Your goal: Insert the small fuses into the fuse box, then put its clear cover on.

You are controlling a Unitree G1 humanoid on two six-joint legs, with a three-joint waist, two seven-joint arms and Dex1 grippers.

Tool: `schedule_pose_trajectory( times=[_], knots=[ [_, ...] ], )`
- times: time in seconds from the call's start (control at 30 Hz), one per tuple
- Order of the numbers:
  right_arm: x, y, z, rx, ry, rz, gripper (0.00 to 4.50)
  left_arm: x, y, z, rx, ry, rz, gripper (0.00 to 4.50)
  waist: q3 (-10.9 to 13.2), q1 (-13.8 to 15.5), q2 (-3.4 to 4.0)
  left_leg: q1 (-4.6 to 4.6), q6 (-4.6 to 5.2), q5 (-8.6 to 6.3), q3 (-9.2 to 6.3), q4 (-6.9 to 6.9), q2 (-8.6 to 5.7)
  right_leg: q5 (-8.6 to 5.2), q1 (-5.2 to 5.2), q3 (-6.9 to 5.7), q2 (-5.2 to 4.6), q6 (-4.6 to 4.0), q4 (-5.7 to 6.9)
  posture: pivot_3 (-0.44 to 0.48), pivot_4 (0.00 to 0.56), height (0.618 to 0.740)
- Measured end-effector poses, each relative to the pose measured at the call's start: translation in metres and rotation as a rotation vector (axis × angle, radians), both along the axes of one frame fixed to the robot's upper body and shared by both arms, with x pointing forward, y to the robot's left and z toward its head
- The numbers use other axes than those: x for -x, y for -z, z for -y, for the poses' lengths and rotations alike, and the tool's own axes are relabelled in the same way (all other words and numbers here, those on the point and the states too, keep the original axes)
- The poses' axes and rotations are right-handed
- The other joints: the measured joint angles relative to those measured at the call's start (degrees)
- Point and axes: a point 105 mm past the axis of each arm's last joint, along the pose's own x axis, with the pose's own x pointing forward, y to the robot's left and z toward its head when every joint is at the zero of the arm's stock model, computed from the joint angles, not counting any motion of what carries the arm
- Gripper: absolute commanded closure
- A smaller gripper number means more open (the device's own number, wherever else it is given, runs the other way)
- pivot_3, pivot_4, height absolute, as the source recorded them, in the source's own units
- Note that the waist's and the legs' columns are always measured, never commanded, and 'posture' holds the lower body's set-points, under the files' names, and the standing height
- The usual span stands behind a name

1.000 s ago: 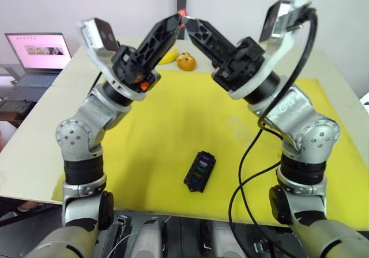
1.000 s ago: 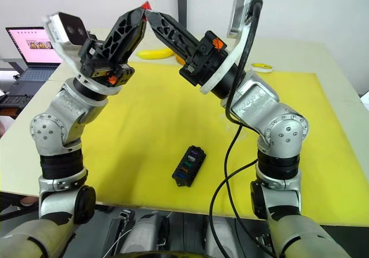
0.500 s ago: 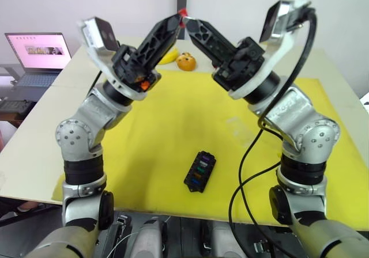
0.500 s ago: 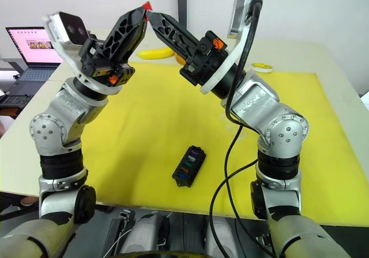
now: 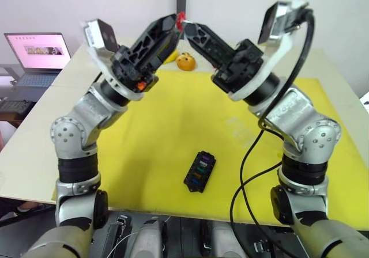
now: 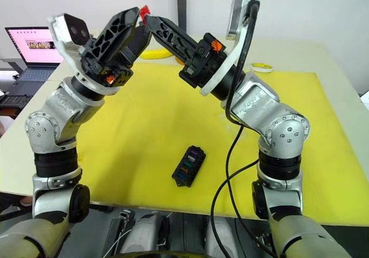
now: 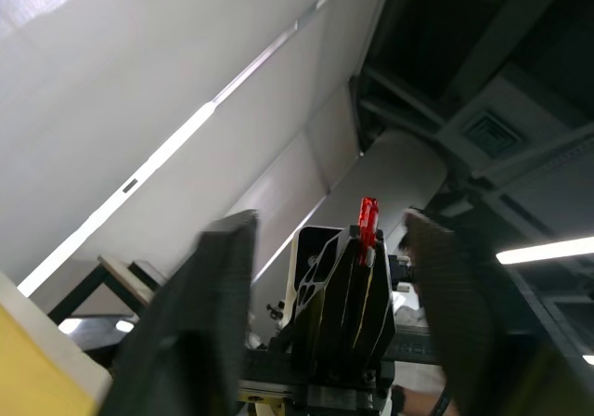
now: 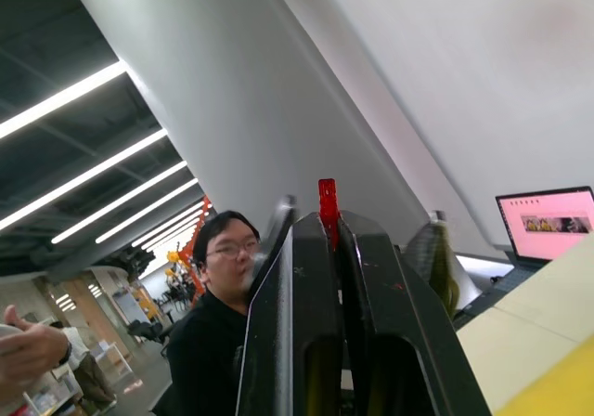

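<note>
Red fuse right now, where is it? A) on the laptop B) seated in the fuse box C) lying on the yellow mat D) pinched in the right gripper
D: the red fuse sticks up between the shut fingers of the right gripper, raised high above the fuse box.

head cameras look down; wrist cameras upward.

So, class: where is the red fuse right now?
The red fuse is pinched in the right tool, raised high above the yellow mat, with the open left tool beside it.
</note>
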Motion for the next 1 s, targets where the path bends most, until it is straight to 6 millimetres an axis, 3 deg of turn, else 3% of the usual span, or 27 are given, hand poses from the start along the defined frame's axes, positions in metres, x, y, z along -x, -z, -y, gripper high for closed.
schedule_pose_trajectory(
  times=[0.03,0.2,0.37,0.5,0.7,1.0],
  knots=[
    [0.0,0.001,0.001,0.015,0.005,0.004,4.5,0.002,0.0,-0.004,-0.02,-0.006,0.007,0.02,0.01,-0.02,0.01,0.0,0.0,0.0,0.0,-0.01,0.0,0.0,0.0,0.0,0.0,0.0,0.0,0.0,0.15,0.737],
    [-0.001,0.015,0.017,0.216,0.042,0.053,4.5,0.025,0.006,-0.038,-0.261,-0.032,0.066,0.02,0.37,-0.8,0.13,0.0,0.0,0.0,0.01,-0.07,0.02,-0.1,-0.06,-0.02,0.01,-0.18,0.0,0.0,0.15,0.737],
    [0.004,0.03,0.036,0.462,0.039,0.14,4.5,0.046,0.013,-0.05,-0.528,0.032,0.141,0.02,0.78,-0.84,0.15,-0.05,0.0,-0.01,0.09,-0.08,0.0,-0.14,-0.06,-0.03,0.01,-0.24,-0.24,0.0,0.15,0.737],
    [0.005,0.051,0.052,0.659,0.022,0.199,4.5,0.058,0.025,-0.057,-0.813,0.064,0.296,0.02,0.87,-0.93,0.17,-0.14,0.01,-0.04,0.28,-0.19,-0.07,-0.14,-0.23,0.03,-0.01,-0.25,-0.37,0.0,0.15,0.737],
    [0.009,0.077,0.058,0.843,-0.022,0.306,4.5,0.043,0.052,-0.06,-1.092,0.076,0.631,0.02,0.93,-0.45,0.28,-0.45,-0.01,-0.02,0.39,-0.28,0.01,-0.18,-0.65,0.05,0.03,-0.38,-0.34,0.0,0.15,0.737],
    [0.009,0.135,0.065,1.013,0.001,0.314,4.5,0.034,0.098,-0.045,-1.093,0.199,0.741,0.02,0.95,0.24,0.23,-0.99,0.08,-0.07,0.41,0.11,-0.04,-0.01,-0.92,0.04,0.07,-0.1,-0.28,0.0,0.15,0.737]
  ],
)
